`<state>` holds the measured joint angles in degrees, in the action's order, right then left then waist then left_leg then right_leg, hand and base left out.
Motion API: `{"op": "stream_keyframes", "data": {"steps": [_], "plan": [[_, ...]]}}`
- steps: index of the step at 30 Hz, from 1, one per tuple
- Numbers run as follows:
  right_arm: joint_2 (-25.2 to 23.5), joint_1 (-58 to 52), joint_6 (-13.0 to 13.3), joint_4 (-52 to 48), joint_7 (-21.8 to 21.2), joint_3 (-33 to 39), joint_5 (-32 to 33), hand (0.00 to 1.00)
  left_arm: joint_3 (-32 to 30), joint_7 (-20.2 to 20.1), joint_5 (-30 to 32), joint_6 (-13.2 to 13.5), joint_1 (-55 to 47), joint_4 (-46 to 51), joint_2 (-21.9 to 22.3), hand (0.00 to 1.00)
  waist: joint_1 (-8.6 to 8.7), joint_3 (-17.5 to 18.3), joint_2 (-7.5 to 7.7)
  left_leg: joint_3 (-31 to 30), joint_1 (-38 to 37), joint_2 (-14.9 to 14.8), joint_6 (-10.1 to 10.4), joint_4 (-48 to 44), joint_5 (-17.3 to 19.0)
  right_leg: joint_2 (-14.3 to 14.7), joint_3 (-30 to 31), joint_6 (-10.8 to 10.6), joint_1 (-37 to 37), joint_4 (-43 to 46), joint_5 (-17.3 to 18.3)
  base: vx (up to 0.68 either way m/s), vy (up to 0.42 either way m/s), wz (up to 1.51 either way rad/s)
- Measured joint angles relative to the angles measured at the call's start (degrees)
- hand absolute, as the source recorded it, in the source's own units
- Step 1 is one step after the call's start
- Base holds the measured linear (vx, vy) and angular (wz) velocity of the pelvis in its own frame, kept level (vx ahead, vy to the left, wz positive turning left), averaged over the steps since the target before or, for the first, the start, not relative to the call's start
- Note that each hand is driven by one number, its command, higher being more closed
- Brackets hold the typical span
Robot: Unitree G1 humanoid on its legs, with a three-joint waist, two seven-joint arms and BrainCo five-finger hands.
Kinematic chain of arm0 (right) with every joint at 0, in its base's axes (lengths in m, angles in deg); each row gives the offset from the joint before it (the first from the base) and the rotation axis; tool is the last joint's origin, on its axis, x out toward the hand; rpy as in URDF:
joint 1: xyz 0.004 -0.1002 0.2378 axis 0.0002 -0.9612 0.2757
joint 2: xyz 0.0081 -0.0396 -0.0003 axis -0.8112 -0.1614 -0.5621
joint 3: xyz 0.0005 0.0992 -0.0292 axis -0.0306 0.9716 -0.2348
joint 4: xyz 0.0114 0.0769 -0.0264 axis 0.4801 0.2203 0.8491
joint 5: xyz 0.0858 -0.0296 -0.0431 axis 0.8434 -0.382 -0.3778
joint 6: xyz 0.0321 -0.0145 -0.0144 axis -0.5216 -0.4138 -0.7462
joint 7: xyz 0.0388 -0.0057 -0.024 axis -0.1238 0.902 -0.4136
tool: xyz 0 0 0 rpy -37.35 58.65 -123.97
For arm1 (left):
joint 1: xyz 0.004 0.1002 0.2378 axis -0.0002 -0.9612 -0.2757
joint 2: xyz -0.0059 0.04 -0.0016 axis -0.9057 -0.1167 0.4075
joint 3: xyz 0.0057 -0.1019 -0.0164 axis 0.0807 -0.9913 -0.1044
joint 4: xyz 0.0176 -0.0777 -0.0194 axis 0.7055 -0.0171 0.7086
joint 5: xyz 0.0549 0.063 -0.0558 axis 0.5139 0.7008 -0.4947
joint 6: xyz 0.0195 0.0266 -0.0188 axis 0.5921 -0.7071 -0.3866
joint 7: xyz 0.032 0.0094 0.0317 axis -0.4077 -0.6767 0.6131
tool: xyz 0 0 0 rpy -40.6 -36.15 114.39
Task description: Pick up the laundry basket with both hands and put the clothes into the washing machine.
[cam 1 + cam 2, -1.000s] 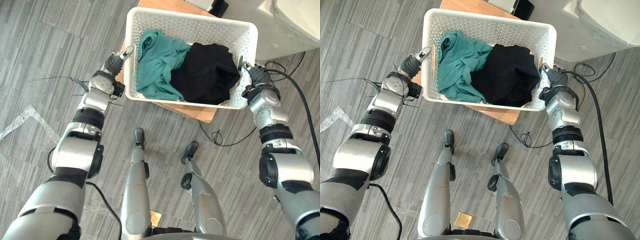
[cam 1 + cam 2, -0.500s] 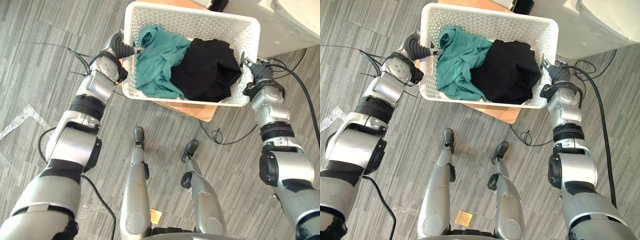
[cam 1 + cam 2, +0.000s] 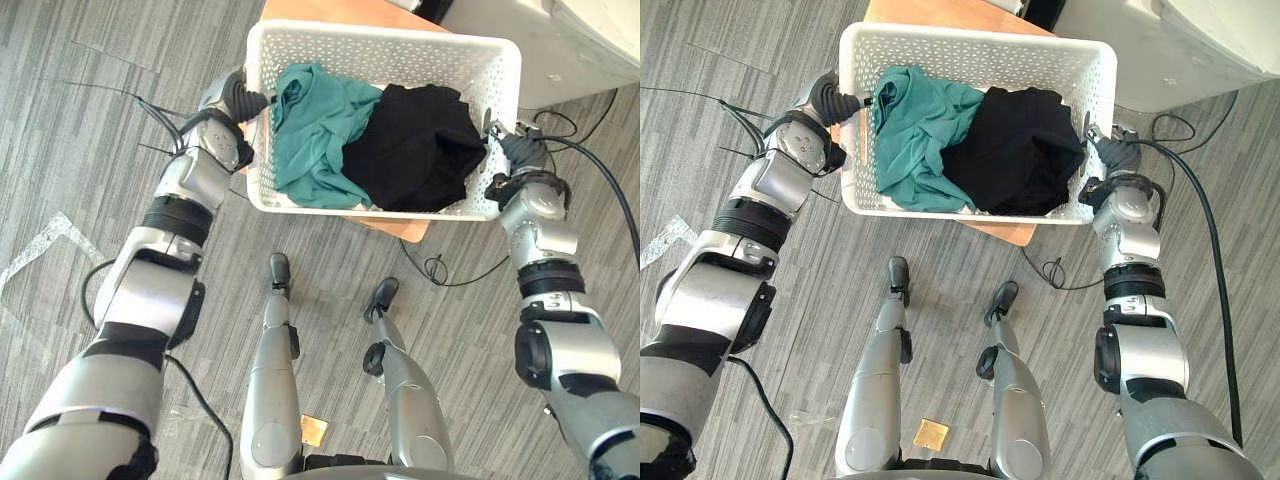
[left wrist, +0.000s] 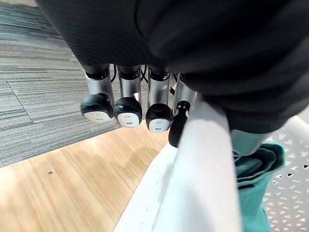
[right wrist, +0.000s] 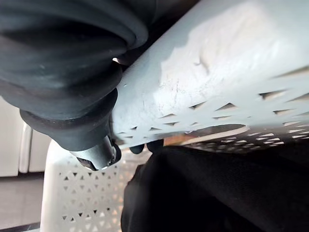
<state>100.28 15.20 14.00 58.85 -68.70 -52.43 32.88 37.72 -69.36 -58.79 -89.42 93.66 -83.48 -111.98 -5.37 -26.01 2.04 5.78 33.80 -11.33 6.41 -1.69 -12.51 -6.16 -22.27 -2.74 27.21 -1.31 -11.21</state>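
We are gripping the white basket point(image 3: 380, 35) at both short ends, so the grasp looks made, though we are judging that the carry itself is only starting. Our left hand point(image 3: 238, 98) is pinching the rim: its fingers point(image 4: 126, 108) are hanging close together down the outside of the wall, while the thumb point(image 4: 177, 128) is pressing from the other side, with the rim running between them. Our right hand point(image 3: 512, 150) is hooking its thumb point(image 5: 99, 152) over the opposite rim and down the inside wall; the rest of its fingers are hiding behind that wall, so we are reading the hold from the thumb alone. Just past the left thumb the teal garment point(image 3: 315, 120) is lying in the basket, and the black garment point(image 3: 415, 150) is bunching beside the right thumb, touching the teal one. Below the left fingertips the wooden table point(image 4: 63, 183) is showing, and we cannot tell whether the basket is resting on it or hanging just clear. Beyond the right hand the white machine point(image 3: 560, 50) is standing, apart from the basket. Carrying the load there and emptying both garments inside is what we are seeing as left.
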Motion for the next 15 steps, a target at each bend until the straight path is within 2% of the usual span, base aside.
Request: {"op": "stream_keyframes", "data": {"steps": [9,12,15], "plan": [[-1.8,-5.6,-0.8,-7.7,3.3,1.8,0.0,1.00,-4.3,2.3,0.4,-0.3,-7.1,8.2,2.5,1.00,0.10,0.0,-0.01,0.7,-3.4,0.2,0.0,1.2,0.0,-0.1,0.7,0.0,-2.1,0.0,0.0,0.00,0.007,-0.02],[-2.8,-9.8,-0.7,-14.0,3.3,1.8,0.1,1.00,-8.1,3.7,-2.4,-0.1,-12.5,14.8,3.3,1.00,0.19,0.0,-0.04,0.7,-5.7,0.3,0.0,1.3,0.0,-0.2,0.8,0.0,-4.4,0.2,0.8,0.02,0.008,0.04],[-4.9,-15.9,-0.4,-19.0,3.2,1.8,0.1,1.00,-12.6,6.2,-8.5,0.9,-22.5,23.0,6.5,1.00,0.14,0.0,-0.06,-0.2,-9.7,0.2,0.3,0.4,1.4,-0.7,0.6,-0.1,-7.4,4.5,4.4,0.05,0.000,0.14]]}}
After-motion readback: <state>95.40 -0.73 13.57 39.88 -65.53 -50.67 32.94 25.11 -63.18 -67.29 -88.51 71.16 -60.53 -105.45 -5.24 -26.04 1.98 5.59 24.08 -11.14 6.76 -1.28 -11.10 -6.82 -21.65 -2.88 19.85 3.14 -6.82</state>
